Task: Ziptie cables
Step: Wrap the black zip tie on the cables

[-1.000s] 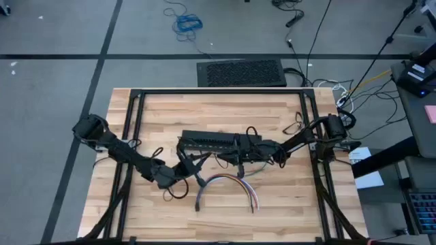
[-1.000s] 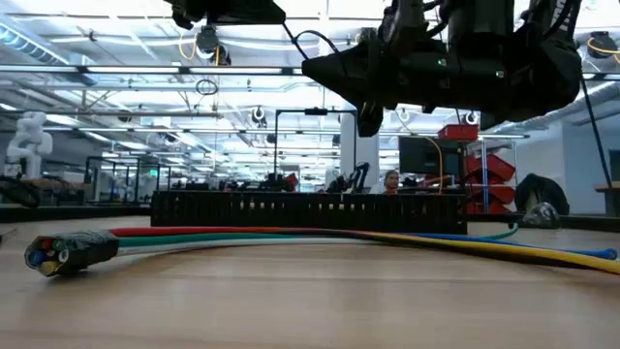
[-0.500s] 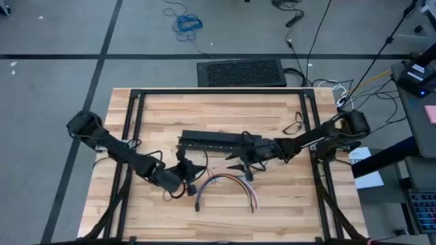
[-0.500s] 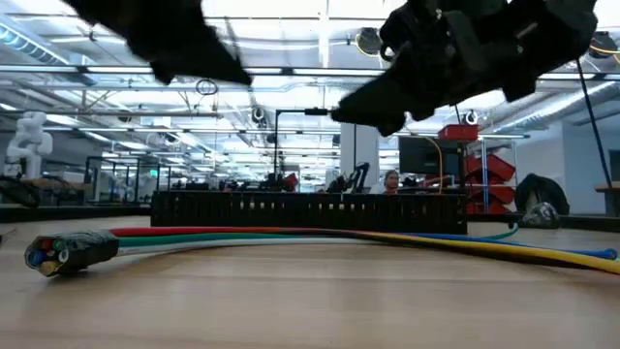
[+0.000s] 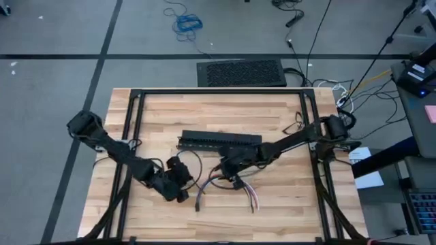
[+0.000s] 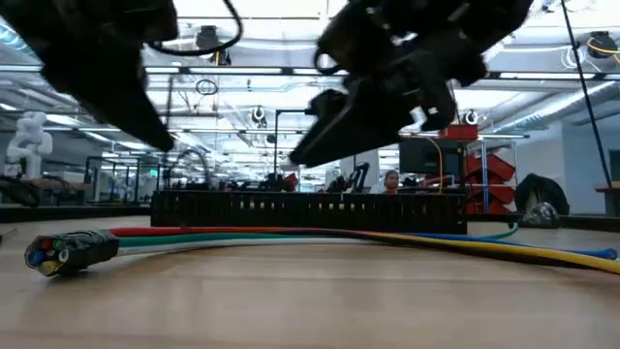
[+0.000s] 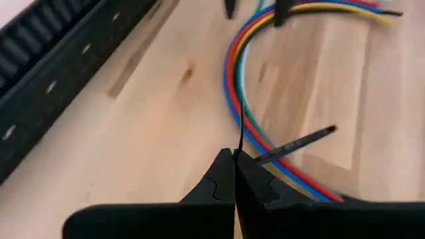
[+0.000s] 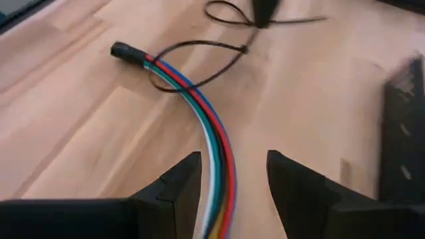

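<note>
High view: cables (image 5: pixel 228 185) lie in an arc on the wooden table (image 5: pixel 218 109), just in front of the black slotted bar (image 5: pixel 219 141). Right gripper (image 5: pixel 231 175) has moved in from beside the bar half a second ago and now sits over the top of the arc. Left gripper (image 5: pixel 180 178) has shifted a little, sitting near the capped end of the bundle with a ziptie (image 5: pixel 193 162) looping up from it.

Low view: both arms hang dark above the bar (image 6: pixel 308 208); the bundle (image 6: pixel 291 237) lies flat on the table, sleeved end (image 6: pixel 63 252) on the near side. Right arm has dropped lower than a moment ago.

Left wrist view: left gripper (image 7: pixel 235 174) is pinched closed on the thin ziptie strip (image 7: pixel 240 136), which runs up over the wires (image 7: pixel 234 73). A loose dark tail (image 7: pixel 295 143) lies across the bundle.

Right wrist view: right gripper (image 8: pixel 232 174) has its fingers spread wide, straddling the wires (image 8: pixel 212 136), not yet gripping. Farther along, a ziptie loop (image 8: pixel 192 66) encircles the bundle near its black end cap (image 8: pixel 123 51).

My read: right arm is set to pin the bundle while left pulls the tie tight.
</note>
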